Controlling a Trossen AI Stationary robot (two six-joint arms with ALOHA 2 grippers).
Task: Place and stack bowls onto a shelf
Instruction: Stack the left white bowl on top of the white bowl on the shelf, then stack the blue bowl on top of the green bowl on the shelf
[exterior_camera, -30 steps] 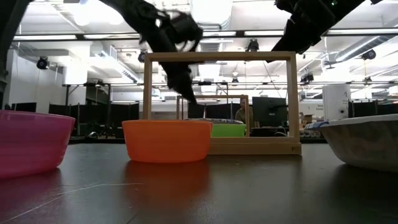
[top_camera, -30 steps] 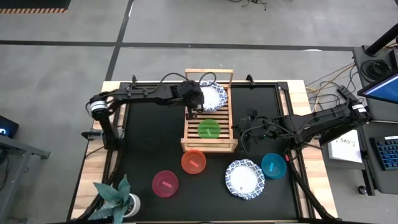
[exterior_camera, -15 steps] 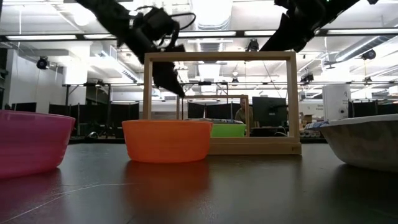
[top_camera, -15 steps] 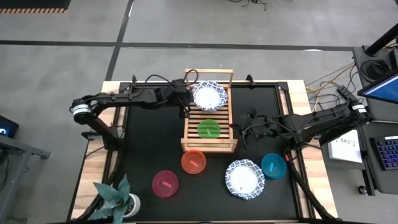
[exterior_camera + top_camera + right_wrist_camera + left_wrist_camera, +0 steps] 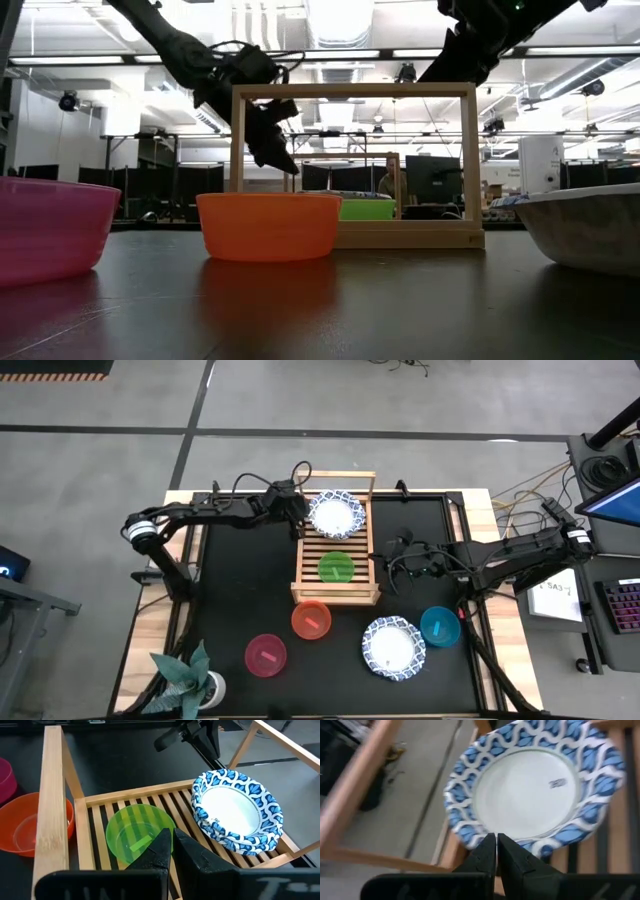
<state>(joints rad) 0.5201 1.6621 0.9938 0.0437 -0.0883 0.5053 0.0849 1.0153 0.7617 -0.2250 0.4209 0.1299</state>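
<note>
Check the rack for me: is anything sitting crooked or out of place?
No: the blue-rimmed bowl at the far end of the rack sits flat on the slats. The green bowl sits level and upright. Nothing looks spilled or broken.

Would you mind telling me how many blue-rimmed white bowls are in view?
2. One blue-rimmed bowl sits on the shelf at its far end, possibly a stack hiding more; the other rests on the mat near the teal bowl.
</note>
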